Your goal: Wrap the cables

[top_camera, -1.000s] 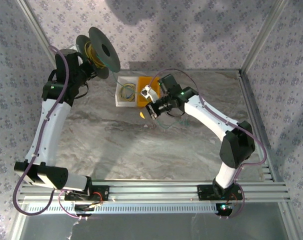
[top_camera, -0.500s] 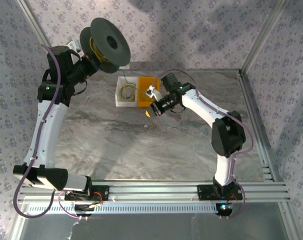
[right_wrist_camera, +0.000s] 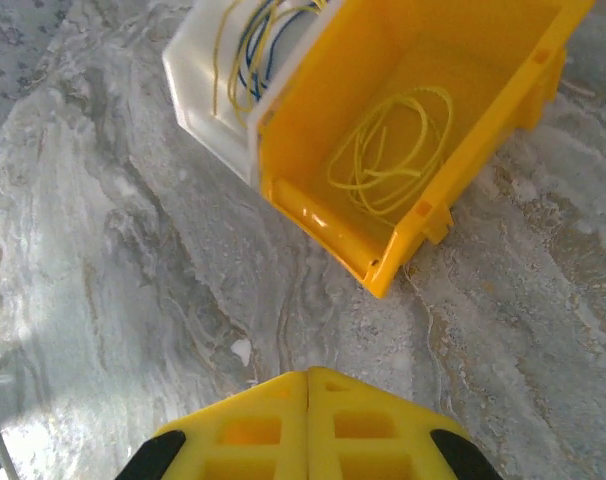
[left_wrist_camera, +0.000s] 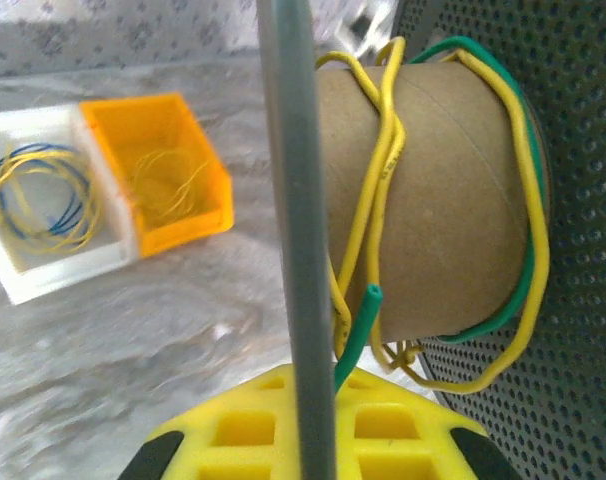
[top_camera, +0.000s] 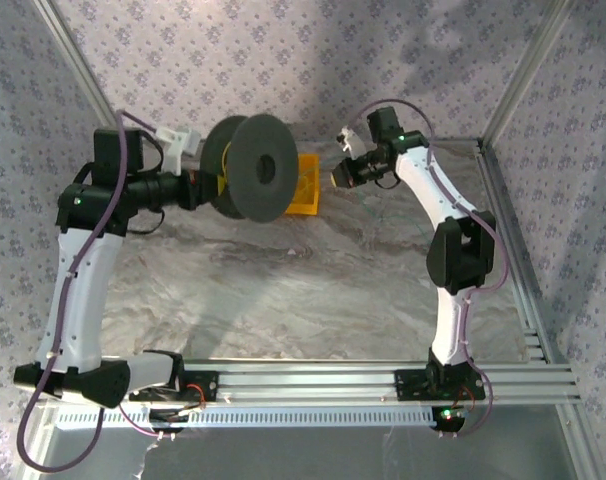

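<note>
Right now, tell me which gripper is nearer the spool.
Left. The left gripper is clamped on the spool by its flange, touching it. The right gripper hangs apart, off to the right past the orange bin.

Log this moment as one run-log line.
left gripper: shut on spool | core: yellow cable, green cable wound on | right gripper: shut on green cable, near orange bin | bin: yellow loop inside

Bright, even light; soft shadows on backdrop (top_camera: 283,25); glare on tabletop (right_wrist_camera: 23,370).
</note>
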Robot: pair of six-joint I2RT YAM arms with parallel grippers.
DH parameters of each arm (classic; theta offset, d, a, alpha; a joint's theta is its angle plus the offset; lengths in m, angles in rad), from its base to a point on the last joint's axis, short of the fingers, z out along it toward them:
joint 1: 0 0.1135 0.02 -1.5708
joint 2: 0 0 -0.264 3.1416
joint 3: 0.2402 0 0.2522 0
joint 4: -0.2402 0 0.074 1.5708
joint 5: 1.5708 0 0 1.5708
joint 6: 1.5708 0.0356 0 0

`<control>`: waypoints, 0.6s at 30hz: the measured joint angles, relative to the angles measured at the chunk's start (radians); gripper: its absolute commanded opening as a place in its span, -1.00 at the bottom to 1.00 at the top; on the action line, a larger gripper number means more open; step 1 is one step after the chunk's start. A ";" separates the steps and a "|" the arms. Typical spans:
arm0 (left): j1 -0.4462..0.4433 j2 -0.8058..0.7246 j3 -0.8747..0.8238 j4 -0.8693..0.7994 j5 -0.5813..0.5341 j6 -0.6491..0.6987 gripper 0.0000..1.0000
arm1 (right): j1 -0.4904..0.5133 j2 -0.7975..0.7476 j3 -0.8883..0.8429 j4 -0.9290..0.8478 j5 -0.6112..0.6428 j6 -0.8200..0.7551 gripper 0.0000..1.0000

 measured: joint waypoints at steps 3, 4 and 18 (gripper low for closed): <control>-0.017 0.001 -0.011 -0.055 -0.065 0.132 -1.00 | 0.001 0.029 0.138 -0.073 -0.002 0.000 -1.00; -0.031 0.002 -0.012 -0.058 -0.086 0.165 -1.00 | 0.001 0.041 0.183 -0.097 -0.003 0.001 -1.00; -0.366 0.164 -0.094 0.027 -0.692 0.338 -1.00 | -0.007 0.119 0.377 -0.245 -0.057 0.083 -1.00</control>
